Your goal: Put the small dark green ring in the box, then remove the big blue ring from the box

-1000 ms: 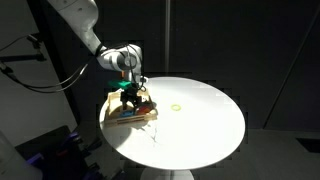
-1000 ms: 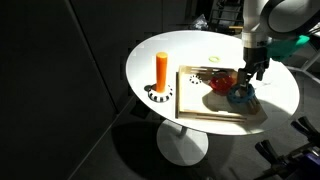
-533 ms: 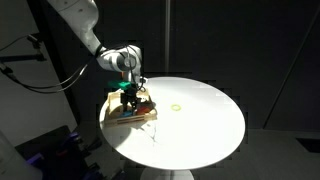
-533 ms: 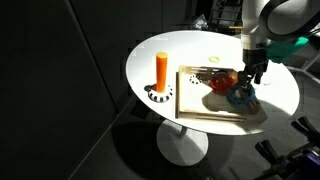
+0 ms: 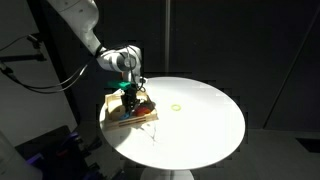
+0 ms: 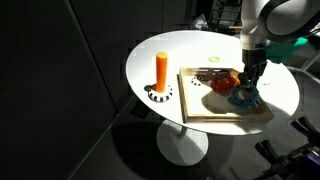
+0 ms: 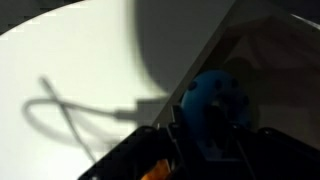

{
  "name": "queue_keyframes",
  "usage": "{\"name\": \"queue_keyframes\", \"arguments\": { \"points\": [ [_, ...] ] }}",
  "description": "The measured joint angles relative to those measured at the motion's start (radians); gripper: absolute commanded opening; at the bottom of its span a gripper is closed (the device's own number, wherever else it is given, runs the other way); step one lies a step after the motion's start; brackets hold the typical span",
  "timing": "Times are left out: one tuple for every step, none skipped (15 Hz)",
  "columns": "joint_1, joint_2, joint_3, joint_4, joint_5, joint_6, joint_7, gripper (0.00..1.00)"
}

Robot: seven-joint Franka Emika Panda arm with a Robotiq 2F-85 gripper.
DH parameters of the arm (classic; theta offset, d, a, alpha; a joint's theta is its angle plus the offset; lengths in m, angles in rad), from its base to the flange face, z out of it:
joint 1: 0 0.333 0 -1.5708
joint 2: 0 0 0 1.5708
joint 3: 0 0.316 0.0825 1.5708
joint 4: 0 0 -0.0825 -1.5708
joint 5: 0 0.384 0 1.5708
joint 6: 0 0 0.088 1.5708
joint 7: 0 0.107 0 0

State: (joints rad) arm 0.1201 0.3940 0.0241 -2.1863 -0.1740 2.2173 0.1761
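**Blue ring between my fingers, inside the box**

The big blue ring, thick and fairly dark, lies in the shallow light-wood box, on the side away from the orange upright peg. A red piece sits just beside it in the same tray. In the wrist view the ring fills the space right ahead of me, with my dark fingers on either side of it.

My gripper points down at a tilt onto the ring, so the ring is between my fingers and not off to a side. My fingers have closed and are most likely clamped on it, though the pictures are dark and blurred there.

I judge that the removal step is in hand. It calls for a straight lift high enough to clear the low wall, then a move out over the round white table.

I cannot make out the small dark green ring with any certainty. A thin yellow-green ring lies on the table, well apart from the box.
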Motion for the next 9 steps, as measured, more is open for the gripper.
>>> {"name": "queue_keyframes", "arguments": {
  "points": [
    [0.0, 0.0, 0.0, 0.001, 0.0, 0.001, 0.0, 0.1],
    [0.0, -0.001, 0.0, 0.004, 0.0, 0.005, 0.0, 0.1],
    [0.0, -0.004, -0.001, 0.008, 0.0, 0.012, 0.0, 0.1],
    [0.0, -0.01, -0.002, 0.012, 0.0, 0.019, 0.0, 0.1],
    [-0.001, -0.017, -0.004, 0.015, 0.0, 0.027, 0.001, 0.1],
    [-0.001, -0.028, -0.008, 0.015, 0.0, 0.035, 0.002, 0.1],
    [-0.001, -0.039, -0.013, 0.015, 0.0, 0.039, 0.005, 0.1],
    [-0.002, -0.053, -0.021, 0.015, 0.0, 0.041, 0.011, 0.1],
    [-0.002, -0.066, -0.032, 0.015, -0.001, 0.041, 0.02, 0.1]
  ]
}}
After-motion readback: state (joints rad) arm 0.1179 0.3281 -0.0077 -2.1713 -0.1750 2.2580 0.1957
